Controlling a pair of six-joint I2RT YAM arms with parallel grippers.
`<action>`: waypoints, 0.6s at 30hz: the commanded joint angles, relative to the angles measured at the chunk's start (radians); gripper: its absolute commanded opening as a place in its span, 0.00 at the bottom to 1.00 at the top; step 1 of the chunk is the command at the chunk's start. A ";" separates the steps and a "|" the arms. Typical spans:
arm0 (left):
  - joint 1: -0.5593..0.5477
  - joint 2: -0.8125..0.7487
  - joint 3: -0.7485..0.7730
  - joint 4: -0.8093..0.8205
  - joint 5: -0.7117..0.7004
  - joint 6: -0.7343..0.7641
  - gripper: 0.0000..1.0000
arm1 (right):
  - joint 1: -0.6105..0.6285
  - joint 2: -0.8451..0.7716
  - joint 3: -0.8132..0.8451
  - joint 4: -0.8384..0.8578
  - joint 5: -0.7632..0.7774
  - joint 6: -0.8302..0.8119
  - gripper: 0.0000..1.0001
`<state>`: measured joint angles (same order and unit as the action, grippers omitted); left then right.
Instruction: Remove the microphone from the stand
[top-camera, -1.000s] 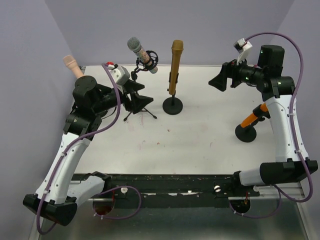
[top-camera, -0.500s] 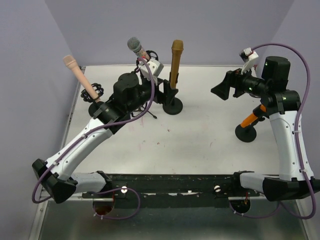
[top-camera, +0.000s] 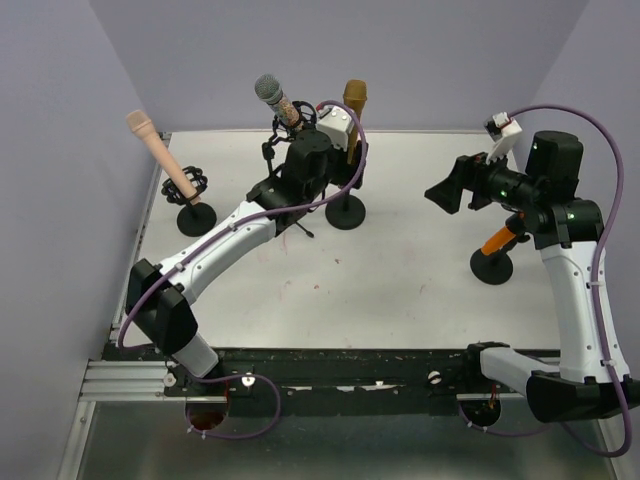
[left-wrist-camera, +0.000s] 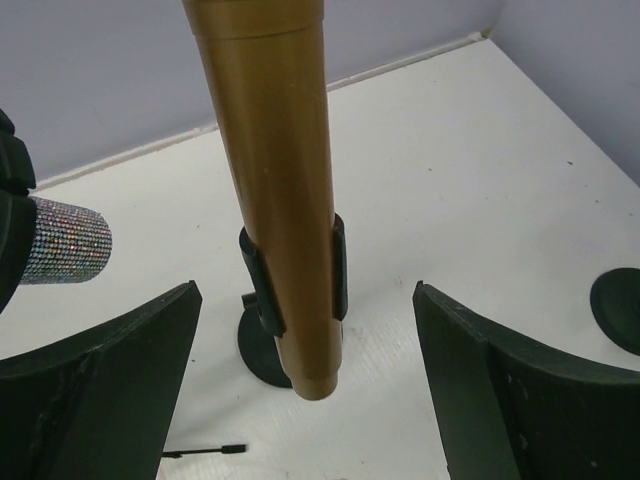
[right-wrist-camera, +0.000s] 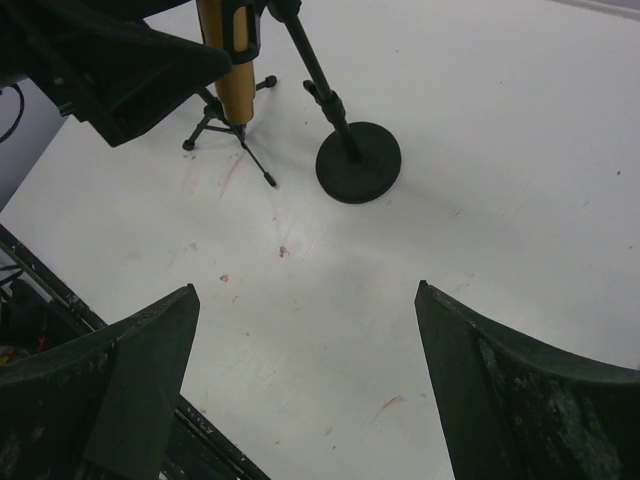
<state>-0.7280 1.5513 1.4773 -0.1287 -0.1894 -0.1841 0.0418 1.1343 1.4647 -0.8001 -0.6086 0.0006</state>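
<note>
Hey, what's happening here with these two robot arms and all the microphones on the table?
The job is taking a microphone off its stand. The left gripper is open, with its fingers on either side of the gold microphone, not touching it. That microphone sits in the clip of its round-based stand. The right gripper is open and empty, held above the right side of the table. Nothing has been lifted out yet.

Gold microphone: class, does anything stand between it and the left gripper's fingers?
Nothing visible does. The gold microphone stands between the fingers of the open left gripper, with bare gaps on both sides; only the stand's clip holds it.
</note>
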 joint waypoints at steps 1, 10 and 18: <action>0.001 0.078 0.066 0.069 -0.122 0.044 0.95 | -0.007 -0.015 -0.033 0.027 0.003 0.035 0.97; 0.016 0.109 0.075 0.089 -0.039 0.064 0.72 | -0.007 0.004 -0.047 0.042 0.007 0.038 0.97; 0.032 0.064 0.025 0.100 0.166 0.095 0.49 | -0.008 0.036 -0.052 0.056 0.021 0.044 0.97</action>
<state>-0.7059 1.6638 1.5196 -0.0582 -0.1505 -0.1188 0.0391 1.1534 1.4220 -0.7734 -0.6075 0.0299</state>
